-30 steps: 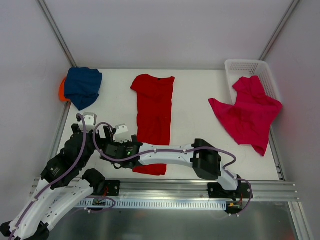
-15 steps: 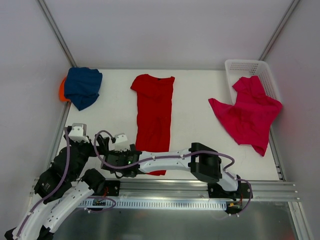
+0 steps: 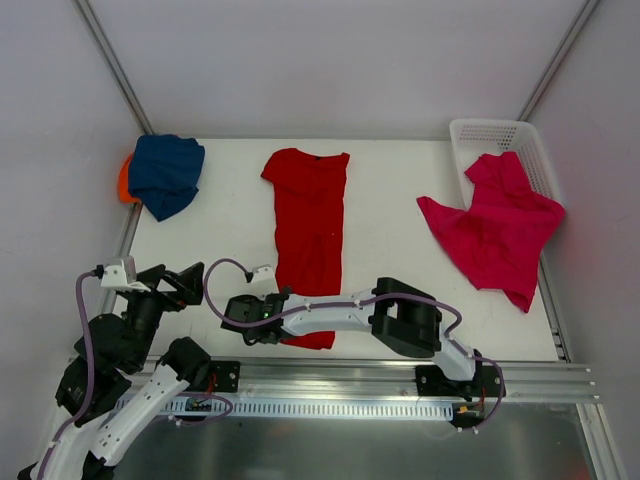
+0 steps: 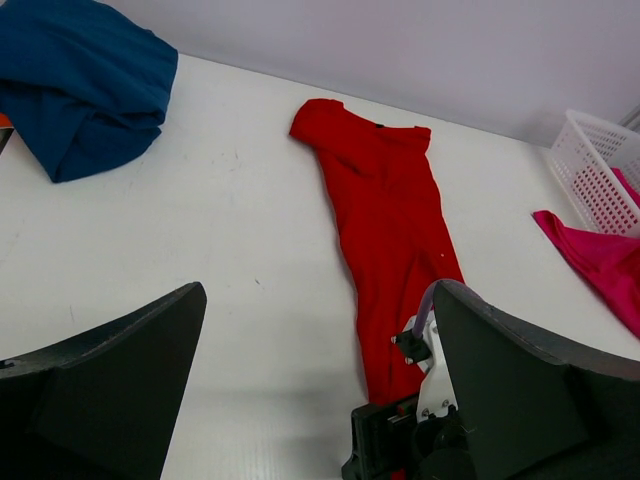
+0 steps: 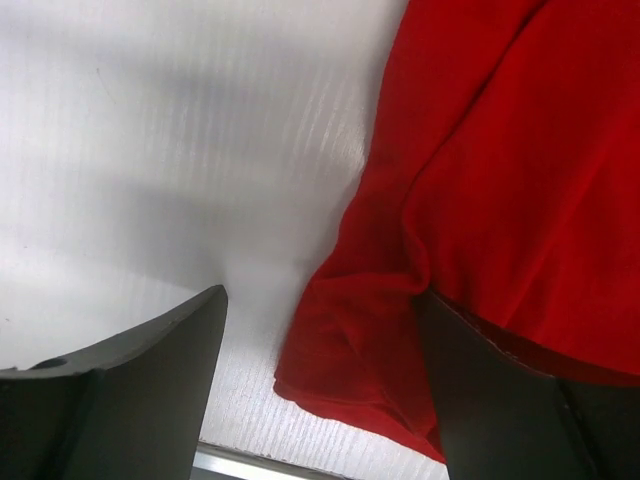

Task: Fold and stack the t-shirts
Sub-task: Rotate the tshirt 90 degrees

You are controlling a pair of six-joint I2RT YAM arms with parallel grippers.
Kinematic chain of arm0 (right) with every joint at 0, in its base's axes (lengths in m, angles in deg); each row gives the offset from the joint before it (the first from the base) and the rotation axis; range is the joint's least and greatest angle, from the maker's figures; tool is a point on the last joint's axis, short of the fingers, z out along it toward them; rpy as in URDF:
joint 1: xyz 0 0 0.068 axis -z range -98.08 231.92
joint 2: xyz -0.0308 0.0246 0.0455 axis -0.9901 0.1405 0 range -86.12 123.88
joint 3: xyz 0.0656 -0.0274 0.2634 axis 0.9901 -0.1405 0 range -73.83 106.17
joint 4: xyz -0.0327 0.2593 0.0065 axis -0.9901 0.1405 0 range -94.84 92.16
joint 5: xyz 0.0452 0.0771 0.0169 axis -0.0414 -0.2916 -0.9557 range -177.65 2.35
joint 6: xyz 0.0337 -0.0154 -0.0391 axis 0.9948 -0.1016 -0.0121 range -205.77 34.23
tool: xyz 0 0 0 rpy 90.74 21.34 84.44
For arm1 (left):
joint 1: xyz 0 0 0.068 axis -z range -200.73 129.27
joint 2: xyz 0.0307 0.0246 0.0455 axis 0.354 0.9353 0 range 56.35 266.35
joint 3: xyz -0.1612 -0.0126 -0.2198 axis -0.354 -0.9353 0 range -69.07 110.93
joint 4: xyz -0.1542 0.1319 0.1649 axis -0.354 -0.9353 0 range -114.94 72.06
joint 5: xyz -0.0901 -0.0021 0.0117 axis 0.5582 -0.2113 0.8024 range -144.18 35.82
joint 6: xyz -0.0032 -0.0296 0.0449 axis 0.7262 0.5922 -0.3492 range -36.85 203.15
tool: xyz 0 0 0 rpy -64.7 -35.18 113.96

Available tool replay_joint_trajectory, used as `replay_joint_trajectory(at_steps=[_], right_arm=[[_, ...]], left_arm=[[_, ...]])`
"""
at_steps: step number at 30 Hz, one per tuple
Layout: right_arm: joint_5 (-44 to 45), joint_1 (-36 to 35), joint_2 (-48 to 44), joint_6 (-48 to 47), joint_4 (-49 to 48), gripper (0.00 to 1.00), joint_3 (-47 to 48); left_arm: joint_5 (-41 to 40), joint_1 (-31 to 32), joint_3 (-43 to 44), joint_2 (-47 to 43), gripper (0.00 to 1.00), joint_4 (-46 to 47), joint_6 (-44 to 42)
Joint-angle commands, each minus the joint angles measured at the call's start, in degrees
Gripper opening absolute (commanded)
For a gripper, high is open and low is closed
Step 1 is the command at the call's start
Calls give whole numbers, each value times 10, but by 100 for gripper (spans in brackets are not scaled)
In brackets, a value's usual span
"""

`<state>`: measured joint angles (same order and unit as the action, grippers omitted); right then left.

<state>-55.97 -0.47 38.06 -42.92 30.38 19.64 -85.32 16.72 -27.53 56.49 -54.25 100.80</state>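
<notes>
Grey walls [image 3: 320, 60] stand around a white table [image 3: 225, 225]. There are four shirts to fold and stack.

The right gripper [image 5: 322, 293] is low over the near edge of the table. Its two dark fingers are wide apart. The near corner of the red shirt [image 3: 308, 215] lies on the table in the gap between them, and one finger is over the cloth. The gripper does not have hold of it yet. I think it is set like this so it can pinch that corner. The rest of the red shirt runs away from this gripper in a long thin strip. It looks folded along its length, so the next fold is likely to bring this near end up to the far end.

The left gripper [image 4: 320, 288] is up off the table, just to the left of the right one. Its fingers are as wide as they go and it holds nothing. I think it stays to the side so it is not in the way.

Far ahead of the left gripper, and a bit to the left, the navy blue shirt [image 3: 165, 175] sits on top of the orange shirt [image 3: 122, 183]. That looks like the start of the stack. Far off to the right of the right gripper, the pink shirt [image 3: 495, 230] hangs half out of the white basket [image 3: 487, 123]. It is crumpled and not folded yet.
</notes>
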Motion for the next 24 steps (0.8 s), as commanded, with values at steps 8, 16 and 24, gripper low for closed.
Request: replay_joint_trajectory(at_steps=[8,16,24], right_arm=[[-12,0,9,8,17,65,3],[-14,-3,10,-3,14,48,25],[-16,-8,12,-8,20,50,40]], left_arm=[[-6,1,8,-6,99,23,7],[0,0,11,26,99,23,3],[7,-5,12,34,99,25,3]])
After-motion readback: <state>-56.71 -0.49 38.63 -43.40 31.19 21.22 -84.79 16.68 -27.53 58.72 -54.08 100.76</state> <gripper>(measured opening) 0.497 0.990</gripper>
